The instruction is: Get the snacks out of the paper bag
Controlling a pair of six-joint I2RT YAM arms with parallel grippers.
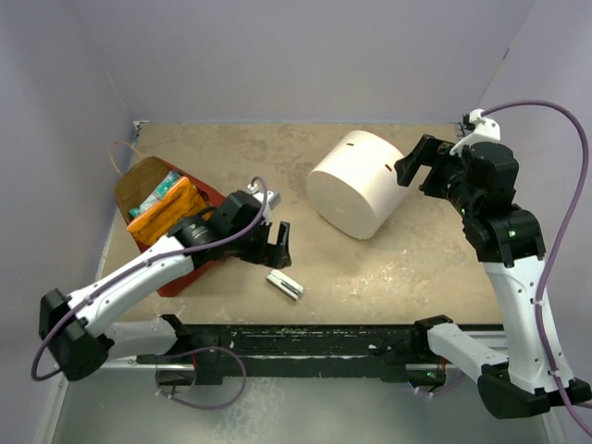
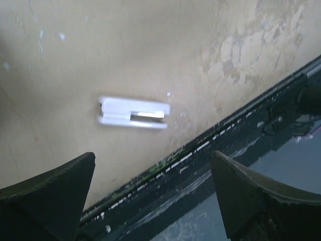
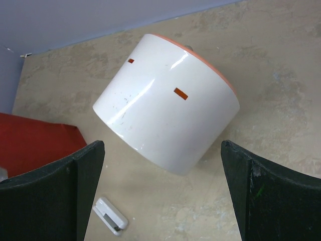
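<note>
The paper bag (image 1: 134, 180) lies on its side at the left of the table (image 1: 425, 268). Its long axis runs from near-middle to the far-left corner, and the mouth opens toward that corner. The left gripper (image 1: 277, 245) is the nearer one, yet it points away from the mouth, above the small white stapler (image 2: 133, 113), with jaws spread and empty. The right gripper (image 1: 416, 166) (also spread, holding nothing) faces the white cylinder (image 3: 165, 110), well apart from the bag. At least 2 snacks (image 1: 166, 213) show inside, orange and teal. Possibly more are hidden.

Arms (image 1: 139, 273) white with black joints; purple cables (image 1: 536, 104); black wedge-shaped pincer fingers (image 2: 50, 196).
</note>
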